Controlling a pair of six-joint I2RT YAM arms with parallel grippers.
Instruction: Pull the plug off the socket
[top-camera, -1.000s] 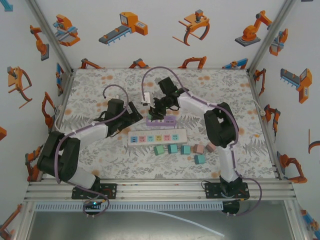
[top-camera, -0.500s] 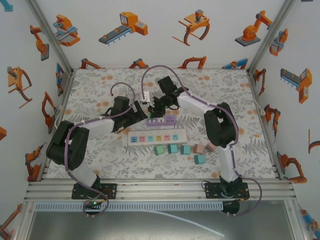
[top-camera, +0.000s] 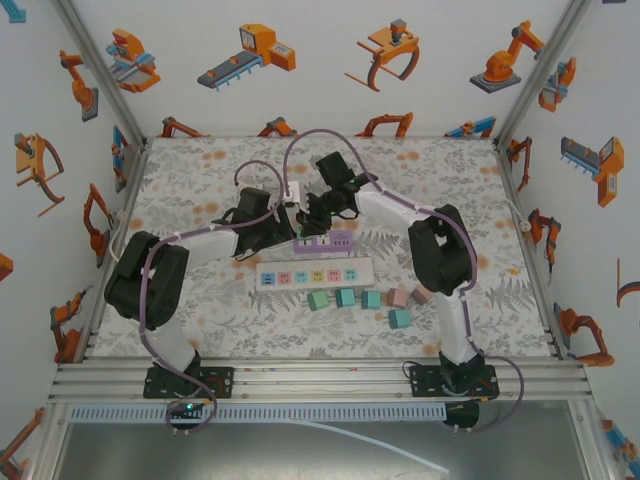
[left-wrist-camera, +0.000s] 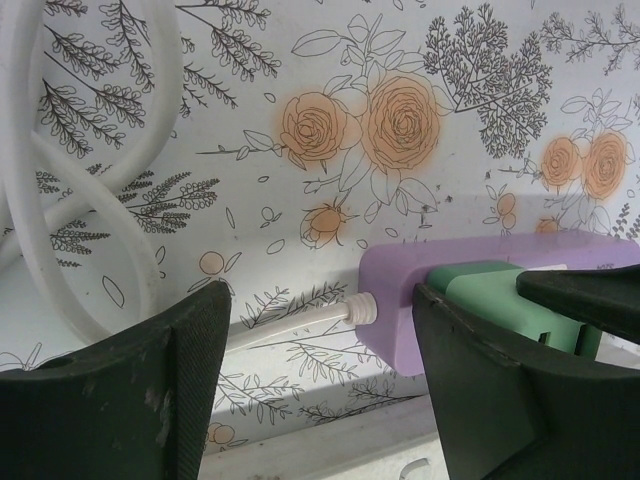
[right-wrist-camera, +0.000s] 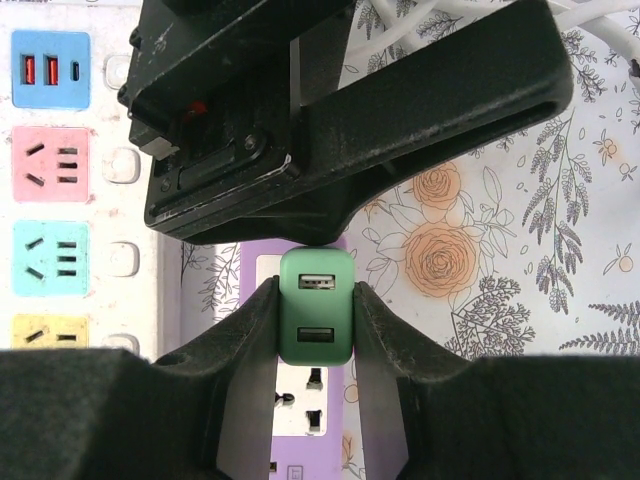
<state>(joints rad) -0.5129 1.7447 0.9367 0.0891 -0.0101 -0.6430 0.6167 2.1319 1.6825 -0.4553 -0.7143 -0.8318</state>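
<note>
Now that our left fingers (left-wrist-camera: 150, 400) have come around the purple socket (left-wrist-camera: 395, 300), still apart, and our right fingers (right-wrist-camera: 250, 360) squeeze the green plug (right-wrist-camera: 316, 305) sitting in it, we can pull soon.

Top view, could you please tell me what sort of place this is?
Likely a robot test cell: aluminium frame, robot stickers on the walls, power strips on a table.

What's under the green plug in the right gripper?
The purple power strip, with the green plug seated in it, clamped by the right gripper. The prongs and the socket it fills are covered.
</note>
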